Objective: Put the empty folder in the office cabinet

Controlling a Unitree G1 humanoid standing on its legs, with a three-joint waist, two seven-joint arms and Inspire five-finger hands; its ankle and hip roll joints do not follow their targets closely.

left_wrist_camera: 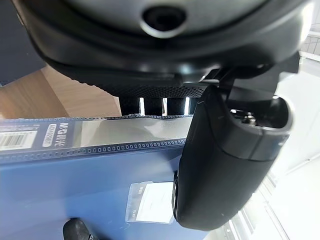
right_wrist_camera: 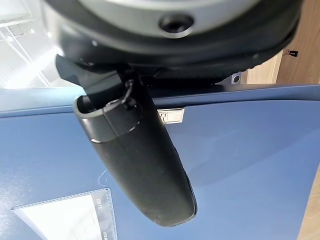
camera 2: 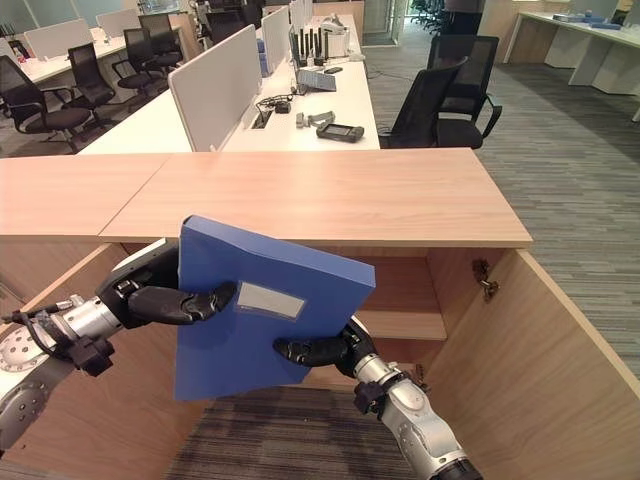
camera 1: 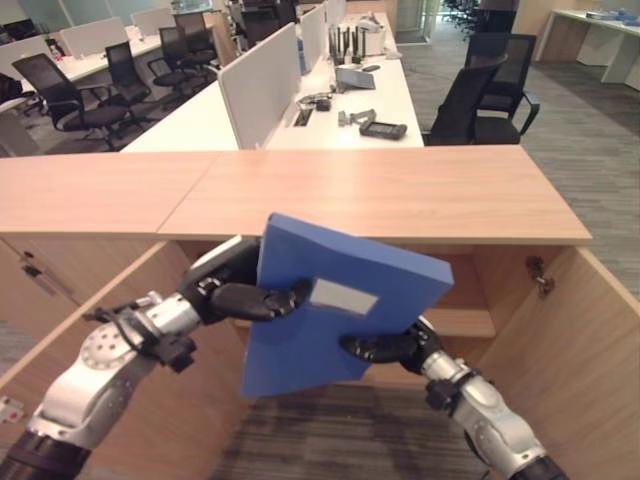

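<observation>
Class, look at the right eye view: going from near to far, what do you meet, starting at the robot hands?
Robot hands, the left gripping the blue folder, the right still open around it → open cabinet's shelf → cabinet top → white desk with grey divider → office chairs.

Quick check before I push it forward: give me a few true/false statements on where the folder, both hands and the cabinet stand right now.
1. Both hands grip the blue folder. False: the left hand pinches its left edge, the right hand is still open around its lower right edge.
2. The folder already rests on the cabinet shelf. False: it is held in the air in front of the open cabinet.
3. The cabinet doors are shut. False: the right door stands open.
4. The folder is held tilted. True.
5. A label pocket faces the camera. True.
</observation>
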